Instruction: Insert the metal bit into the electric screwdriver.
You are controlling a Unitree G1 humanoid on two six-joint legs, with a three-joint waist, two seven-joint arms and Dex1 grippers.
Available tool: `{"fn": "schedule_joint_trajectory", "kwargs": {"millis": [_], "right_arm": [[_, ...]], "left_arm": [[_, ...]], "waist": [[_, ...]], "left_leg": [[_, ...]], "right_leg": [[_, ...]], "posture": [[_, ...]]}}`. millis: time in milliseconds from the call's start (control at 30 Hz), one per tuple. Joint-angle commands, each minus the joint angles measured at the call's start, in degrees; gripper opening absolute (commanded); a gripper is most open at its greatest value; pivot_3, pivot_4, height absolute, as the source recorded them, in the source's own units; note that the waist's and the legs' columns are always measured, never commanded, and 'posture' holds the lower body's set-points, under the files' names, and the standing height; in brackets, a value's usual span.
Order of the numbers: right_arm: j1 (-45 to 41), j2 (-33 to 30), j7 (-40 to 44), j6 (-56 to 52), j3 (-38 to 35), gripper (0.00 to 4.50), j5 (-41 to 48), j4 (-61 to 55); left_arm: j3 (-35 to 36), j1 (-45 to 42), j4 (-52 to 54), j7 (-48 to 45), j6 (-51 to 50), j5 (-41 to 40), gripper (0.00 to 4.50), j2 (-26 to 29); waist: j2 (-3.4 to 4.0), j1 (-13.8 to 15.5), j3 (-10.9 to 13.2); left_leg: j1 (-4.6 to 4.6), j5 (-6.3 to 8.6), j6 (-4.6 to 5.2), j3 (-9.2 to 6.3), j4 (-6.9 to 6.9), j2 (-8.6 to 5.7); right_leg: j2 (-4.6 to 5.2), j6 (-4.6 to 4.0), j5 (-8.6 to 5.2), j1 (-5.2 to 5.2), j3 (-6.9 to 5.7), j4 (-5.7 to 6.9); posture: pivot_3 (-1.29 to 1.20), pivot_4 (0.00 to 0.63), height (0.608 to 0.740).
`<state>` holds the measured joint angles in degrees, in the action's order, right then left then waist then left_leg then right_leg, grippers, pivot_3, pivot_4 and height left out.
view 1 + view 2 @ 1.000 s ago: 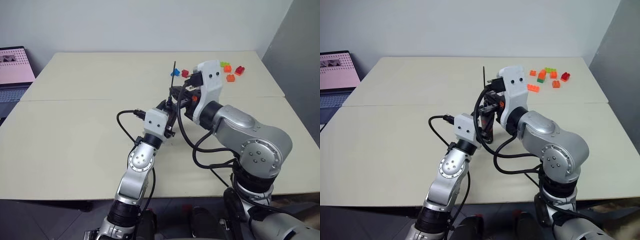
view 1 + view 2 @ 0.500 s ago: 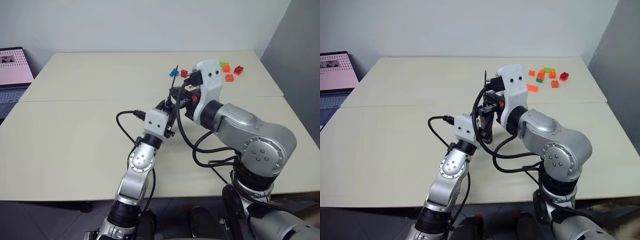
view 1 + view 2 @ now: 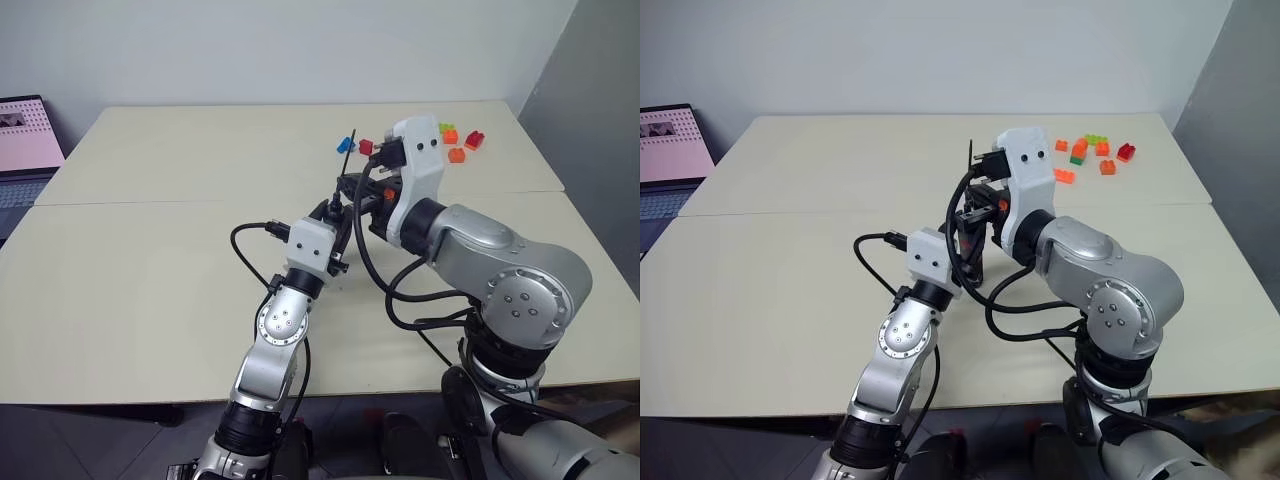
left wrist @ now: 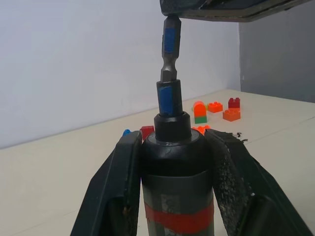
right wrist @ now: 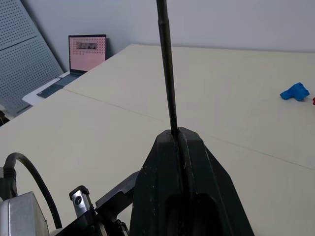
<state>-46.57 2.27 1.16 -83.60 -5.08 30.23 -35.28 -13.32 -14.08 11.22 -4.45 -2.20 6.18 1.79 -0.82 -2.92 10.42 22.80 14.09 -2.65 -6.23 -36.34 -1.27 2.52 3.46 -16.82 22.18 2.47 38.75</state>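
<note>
Bit meets screwdriver above the worktop's middle.

My right gripper (image 5: 178, 140) is clenched on the metal bit (image 5: 166, 64), its thin shaft sticking out past my fingertips, its thick end standing at the socket of the electric screwdriver (image 4: 172, 162). My left gripper (image 4: 174, 147) grasps that tool upright, one finger on each side of its black body above the red band. Toy bricks (image 3: 458, 142) lie near the table's (image 3: 150, 260) far right corner; a laptop (image 3: 24, 140) sits beyond its left edge.

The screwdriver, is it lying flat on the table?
No, the electric screwdriver stands upright, clamped between the left gripper's two black fingers, with the metal bit poking into its tip.
</note>
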Motion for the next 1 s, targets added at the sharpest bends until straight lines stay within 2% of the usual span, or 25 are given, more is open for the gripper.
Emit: {"fn": "schedule_joint_trajectory", "kwargs": {"millis": [33, 267, 667, 1000], "right_arm": [[0.27, 0.22, 2.00, -3.51, 2.15, 0.00, 1.26, 1.77], [0.26, -4.86, 5.79, 0.50, 5.55, 0.00, 1.28, 2.68], [-1.92, -18.33, 21.90, 13.67, 9.17, 0.00, 1.51, 12.03], [-1.99, -23.56, 31.60, 24.59, 11.07, 0.00, 0.39, 18.53]], "left_arm": [[-0.45, 0.04, 0.01, 0.27, 0.11, 1.84, 1.64, 0.12], [-0.31, 0.10, -0.11, 0.26, 0.24, 1.83, 1.64, 0.17], [2.44, 0.94, 1.55, -2.25, 0.14, 0.11, 1.64, 3.25], [4.20, 1.78, 3.14, -3.64, -0.27, -1.51, 1.64, 6.40]], "waist": [[0.00, 0.00, 0.00], [0.00, -0.01, 0.00], [-0.01, -0.17, 0.00], [-0.02, -0.49, 0.02]], "left_leg": [[0.00, 0.00, 0.00, 0.00, 0.00, 0.00], [-0.01, 0.00, 0.00, 0.01, 0.02, -0.01], [-0.03, 0.00, 0.00, 0.06, 0.04, -0.01], [-0.10, 0.00, 0.00, 0.06, 0.18, 0.08]], "right_leg": [[0.00, 0.00, 0.00, 0.00, 0.00, 0.00], [0.00, 0.02, -0.01, 0.00, 0.00, -0.02], [-0.01, 0.02, -0.01, -0.02, -0.01, -0.05], [-0.12, 0.01, 0.00, -0.01, 0.03, -0.07]], "posture": [[0.00, 0.150, 0.740], [0.00, 0.150, 0.740], [0.00, 0.150, 0.740], [0.00, 0.150, 0.740]]}}
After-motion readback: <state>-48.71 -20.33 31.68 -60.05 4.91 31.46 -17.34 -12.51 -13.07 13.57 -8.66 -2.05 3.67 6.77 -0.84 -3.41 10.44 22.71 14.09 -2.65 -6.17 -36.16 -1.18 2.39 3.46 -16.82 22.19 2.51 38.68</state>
